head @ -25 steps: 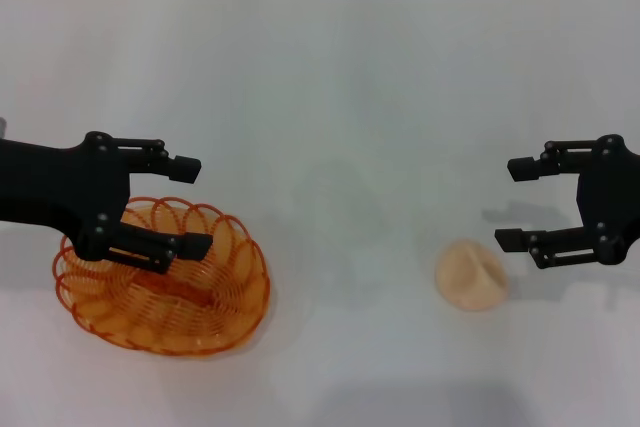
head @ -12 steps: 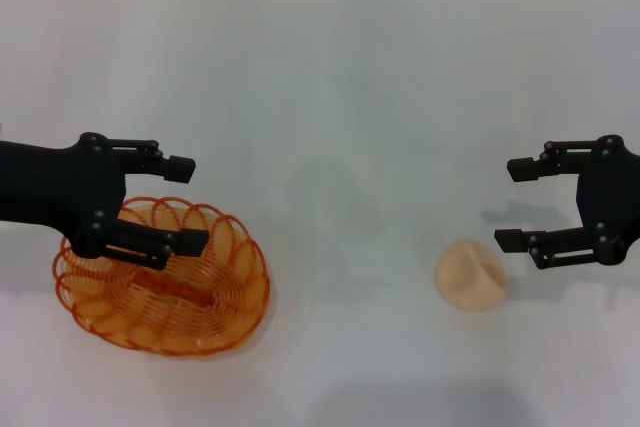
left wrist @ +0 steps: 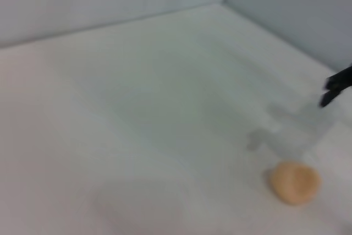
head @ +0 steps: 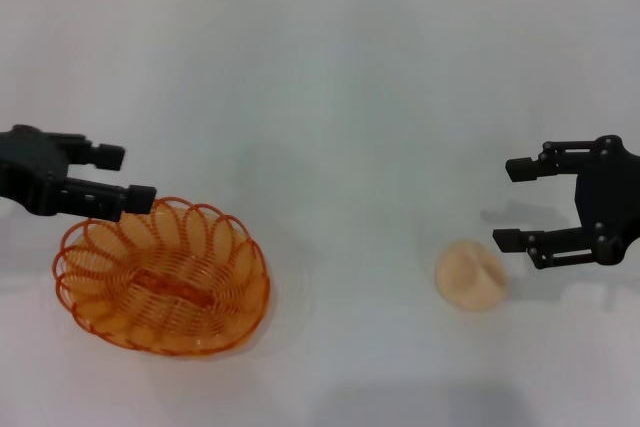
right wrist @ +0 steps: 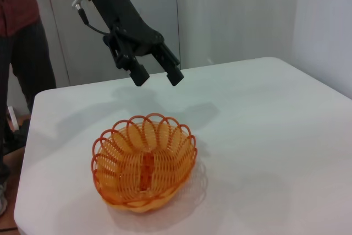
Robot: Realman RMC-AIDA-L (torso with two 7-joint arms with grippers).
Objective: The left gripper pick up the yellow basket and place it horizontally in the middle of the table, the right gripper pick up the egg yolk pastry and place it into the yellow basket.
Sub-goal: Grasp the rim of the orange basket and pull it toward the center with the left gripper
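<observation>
Your left gripper (head: 118, 175) hangs above and just behind the yellow basket's (head: 162, 277) rear rim, arm reaching in from the table's (head: 330, 77) left edge, fingers spread and holding nothing. The basket sits upright on the table's left. Your right gripper (head: 512, 204), fingers wide apart, hovers just beside the egg yolk pastry (head: 471, 274), well right of the basket.
</observation>
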